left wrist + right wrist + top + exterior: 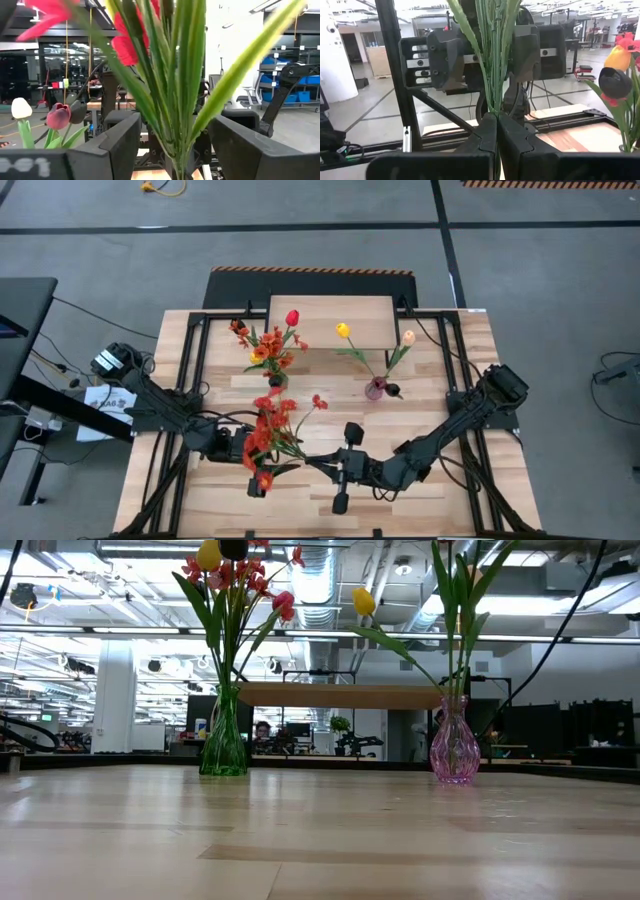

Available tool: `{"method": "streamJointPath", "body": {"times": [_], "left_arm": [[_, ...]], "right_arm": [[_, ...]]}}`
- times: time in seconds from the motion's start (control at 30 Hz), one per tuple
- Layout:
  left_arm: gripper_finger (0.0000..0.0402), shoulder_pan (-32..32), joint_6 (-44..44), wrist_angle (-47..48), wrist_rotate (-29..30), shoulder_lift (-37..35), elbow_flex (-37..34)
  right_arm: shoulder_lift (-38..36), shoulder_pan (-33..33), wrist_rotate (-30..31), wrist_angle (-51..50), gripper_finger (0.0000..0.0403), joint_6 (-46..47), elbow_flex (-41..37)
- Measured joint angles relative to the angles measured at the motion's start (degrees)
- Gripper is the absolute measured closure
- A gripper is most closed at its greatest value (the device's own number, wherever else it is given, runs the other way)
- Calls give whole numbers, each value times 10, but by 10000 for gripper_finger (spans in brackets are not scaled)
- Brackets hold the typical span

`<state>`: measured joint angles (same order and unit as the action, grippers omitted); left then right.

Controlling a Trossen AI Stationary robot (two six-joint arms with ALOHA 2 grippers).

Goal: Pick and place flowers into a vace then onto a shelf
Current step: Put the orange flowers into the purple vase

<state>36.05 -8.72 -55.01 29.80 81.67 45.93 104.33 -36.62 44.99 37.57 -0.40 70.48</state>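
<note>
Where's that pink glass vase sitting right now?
In the high view the pink vase stands on the table right of centre, just in front of the shelf and right of the green vase. It holds yellow and cream tulips.

green vase (224, 745): upright, tabletop | pink vase (454, 751): upright, well apart | papers (105, 402): floor beside table

Flowers (268, 430) at lower centre of the high view: red-orange blossoms, green stems. Green glass vase (224, 735) at left of the low view, pink glass vase (454, 746) at right. Shelf (332, 321) and table (470, 500): light wood. Arms: black.
</note>
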Motion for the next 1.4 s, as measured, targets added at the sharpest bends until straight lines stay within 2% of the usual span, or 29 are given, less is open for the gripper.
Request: {"method": "streamJointPath", "body": {"times": [0.13, 0.37, 0.43, 0.6, 0.8, 1.03, 1.4], "left_arm": [[221, 0, 0, 7, 0, 0, 0], [370, 0, -27, 20, -1, 0, 0], [389, 0, -28, 25, -4, 0, 0], [394, 0, -20, 50, -8, 0, 0], [396, -1, 12, 91, -12, 0, 0], [396, -10, 59, 112, -66, 0, 0], [395, -24, 95, 156, -82, 0, 0]], "right_arm": [[0, 0, -1, -12, 403, 0, 0], [0, -1, 1, -20, 403, 0, 0], [0, -1, 0, -22, 403, 0, 0], [0, -1, -1, -46, 396, 1, 0], [0, -1, -7, -62, 362, 0, 0], [0, 17, -119, -80, 338, 19, 0], [0, 51, -171, -105, 337, 35, 0]]}}
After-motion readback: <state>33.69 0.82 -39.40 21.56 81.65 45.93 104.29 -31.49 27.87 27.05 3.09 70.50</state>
